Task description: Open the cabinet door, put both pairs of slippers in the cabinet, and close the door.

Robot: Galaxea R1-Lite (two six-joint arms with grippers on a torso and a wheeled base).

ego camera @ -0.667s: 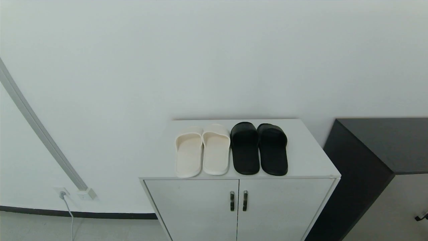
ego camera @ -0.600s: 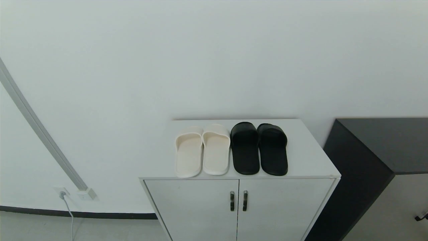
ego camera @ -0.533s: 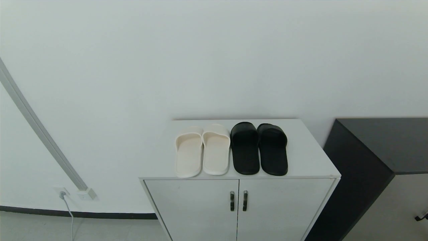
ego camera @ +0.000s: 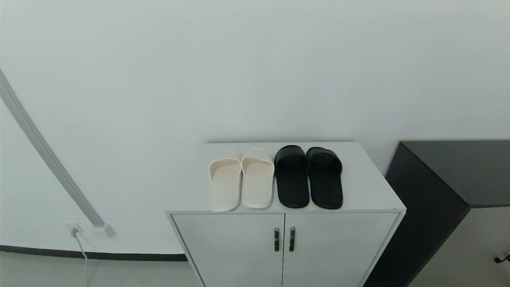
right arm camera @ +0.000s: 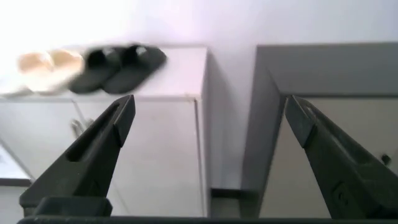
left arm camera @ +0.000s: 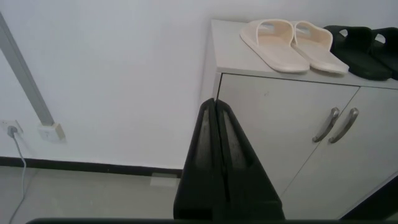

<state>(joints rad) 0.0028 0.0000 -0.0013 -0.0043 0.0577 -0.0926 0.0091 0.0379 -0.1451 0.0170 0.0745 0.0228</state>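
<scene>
I am at the first step: the cabinet doors (ego camera: 239, 247) are closed, with the cream slippers (ego camera: 255, 179) and black slippers (ego camera: 293, 179) on top. My left tool (left arm camera: 216, 106) is narrow and my right tool (right arm camera: 208, 102) is wide. Next I should reach a handle (ego camera: 292, 238).

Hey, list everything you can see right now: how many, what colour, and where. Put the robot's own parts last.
cream slippers: one pair, cream, cabinet top, left
black slippers: one pair, black, cabinet top, touching the cream pair's right
cabinet: one, white, against the wall
doors: two, white, shut
handles: two, dark metal, where the doors meet
dark cabinet: one, dark grey, right of the white one
wall socket: one, white, low left, cable plugged in
conduit: one, grey, slanting down the wall
left gripper: black, shut
right gripper: black, open
</scene>
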